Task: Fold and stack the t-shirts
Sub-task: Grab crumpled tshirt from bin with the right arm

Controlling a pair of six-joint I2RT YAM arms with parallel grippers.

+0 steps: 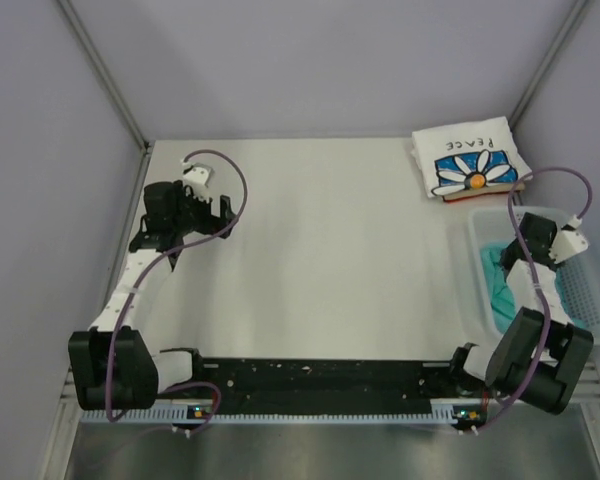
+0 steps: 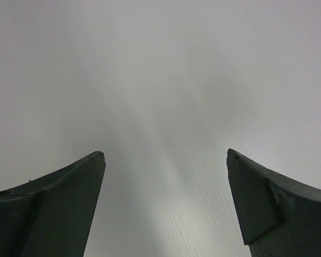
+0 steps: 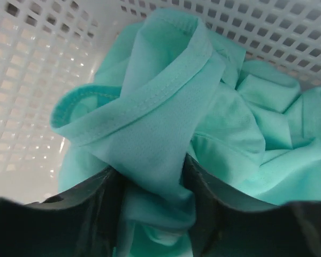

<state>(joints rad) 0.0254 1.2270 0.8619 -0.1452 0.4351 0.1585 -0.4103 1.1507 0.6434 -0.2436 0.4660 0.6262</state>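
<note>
Right wrist: right gripper [image 3: 151, 170] pinches teal shirt [image 3: 224, 134] fold in basket [image 3: 37, 64] — lift straight up, clear the rim. Left gripper [image 2: 165, 154], 10 o'clock, open wide.

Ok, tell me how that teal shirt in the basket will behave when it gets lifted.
Probably floppy: the teal shirt lies crumpled in the basket, so it should drape and trail below the right gripper, which pinches one hemmed fold. The thin cloth looks light, yet that fold might slip from the grip.
</note>
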